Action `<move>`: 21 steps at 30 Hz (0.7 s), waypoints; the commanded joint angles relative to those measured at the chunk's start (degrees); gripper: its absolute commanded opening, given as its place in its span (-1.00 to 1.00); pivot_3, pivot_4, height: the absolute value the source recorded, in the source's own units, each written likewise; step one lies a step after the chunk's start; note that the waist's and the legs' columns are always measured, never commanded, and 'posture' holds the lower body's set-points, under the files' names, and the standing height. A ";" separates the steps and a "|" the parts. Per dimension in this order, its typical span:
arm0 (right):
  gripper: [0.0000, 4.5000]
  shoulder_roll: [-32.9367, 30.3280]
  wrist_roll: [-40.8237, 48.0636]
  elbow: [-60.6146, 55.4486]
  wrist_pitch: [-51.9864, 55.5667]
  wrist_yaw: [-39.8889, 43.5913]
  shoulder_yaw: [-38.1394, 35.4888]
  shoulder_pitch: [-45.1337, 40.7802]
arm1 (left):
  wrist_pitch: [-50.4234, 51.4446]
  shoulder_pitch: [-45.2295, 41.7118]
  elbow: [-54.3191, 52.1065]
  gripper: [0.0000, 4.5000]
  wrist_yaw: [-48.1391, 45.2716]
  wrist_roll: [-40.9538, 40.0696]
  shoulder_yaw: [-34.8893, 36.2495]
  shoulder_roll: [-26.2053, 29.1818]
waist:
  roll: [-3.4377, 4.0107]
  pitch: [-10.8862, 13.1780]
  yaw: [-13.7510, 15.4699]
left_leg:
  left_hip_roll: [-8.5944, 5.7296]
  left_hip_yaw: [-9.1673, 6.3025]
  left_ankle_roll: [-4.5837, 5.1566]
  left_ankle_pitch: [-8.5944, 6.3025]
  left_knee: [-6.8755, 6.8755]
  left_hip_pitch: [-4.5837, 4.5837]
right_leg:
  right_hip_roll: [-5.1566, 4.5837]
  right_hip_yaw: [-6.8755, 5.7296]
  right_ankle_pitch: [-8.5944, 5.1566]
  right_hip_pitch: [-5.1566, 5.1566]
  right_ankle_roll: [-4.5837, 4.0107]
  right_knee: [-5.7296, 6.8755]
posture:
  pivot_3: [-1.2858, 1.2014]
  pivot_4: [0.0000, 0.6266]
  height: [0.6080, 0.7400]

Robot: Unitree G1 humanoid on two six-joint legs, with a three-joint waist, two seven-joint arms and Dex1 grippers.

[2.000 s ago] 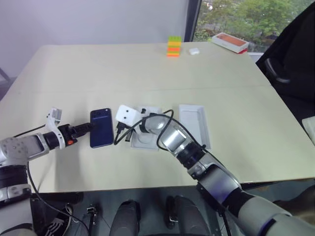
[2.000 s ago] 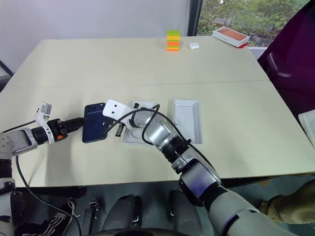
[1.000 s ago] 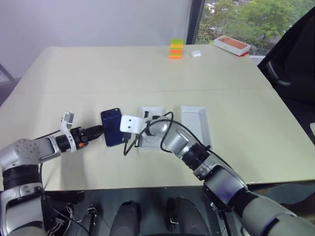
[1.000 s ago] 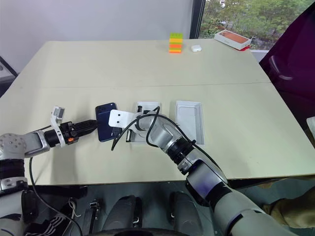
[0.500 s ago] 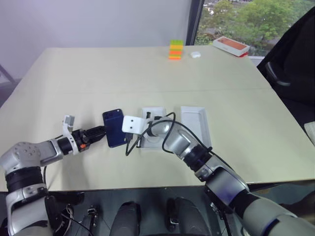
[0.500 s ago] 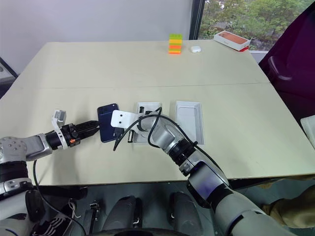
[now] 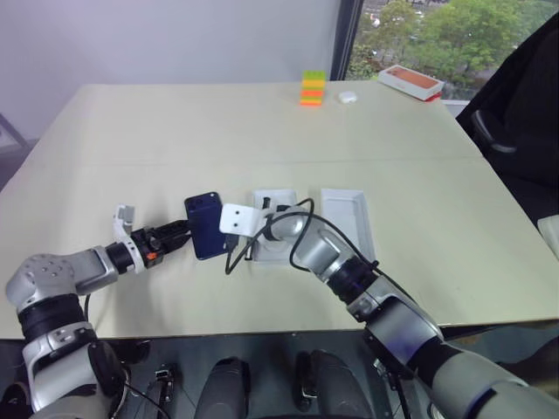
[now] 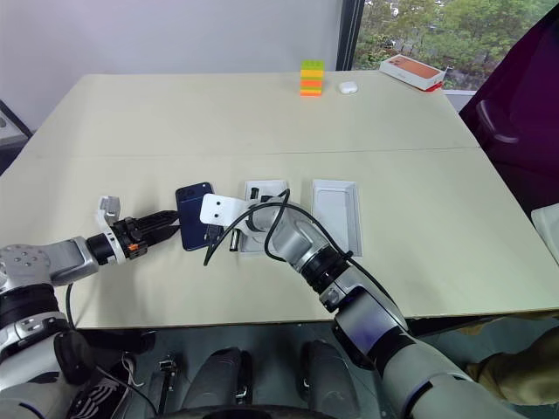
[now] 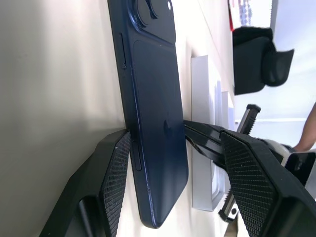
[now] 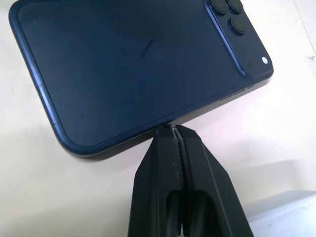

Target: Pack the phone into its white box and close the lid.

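Phone lies back-up on the tabletop, just left of the white box; the lid sits beyond that, to the right.

Left gripper: jaws open, at the phone's left long edge, with that edge between them, not yet pinching.

Right gripper: jaws closed on nothing, tips pressed to the phone's right long edge, apparently bracing it.

Step in hand, as I judge it: getting a grip on the phone.
- Keep the right tips steady as a backstop.
- Close the left jaws across the thickness at the left edge.
- The glossy casing probably slips, so seat the pads on the front and back before lifting.
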 commanded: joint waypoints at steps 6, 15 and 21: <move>-0.97 1.19 0.08 -1.19 -0.78 1.23 1.75 1.19 | 5.82 -1.57 -8.43 0.35 4.00 -3.47 -0.81 -4.90 | 0.00 0.00 -0.04 | 0.00 -0.05 0.00 0.00 0.00 -0.02 | -0.04 -0.02 0.00 0.00 0.00 0.00 | 0.03 -0.52 1.00; -0.97 1.41 -0.43 -1.12 -1.15 1.26 1.45 1.27 | 7.71 -4.39 -8.19 0.35 7.95 -3.75 5.28 -9.11 | -0.02 0.02 -0.05 | -0.01 -0.09 -0.01 0.00 0.00 -0.04 | -0.05 -0.07 0.00 0.00 0.01 -0.02 | 0.03 -0.52 1.00; -0.97 0.89 -0.45 -2.77 -1.04 2.33 1.47 1.95 | 7.61 -2.98 -11.87 0.35 10.31 -1.39 2.61 -9.09 | -0.03 0.02 -0.08 | -0.01 -0.10 -0.01 0.00 -0.01 -0.04 | -0.05 -0.07 0.00 0.00 0.01 -0.04 | 0.03 -0.52 1.00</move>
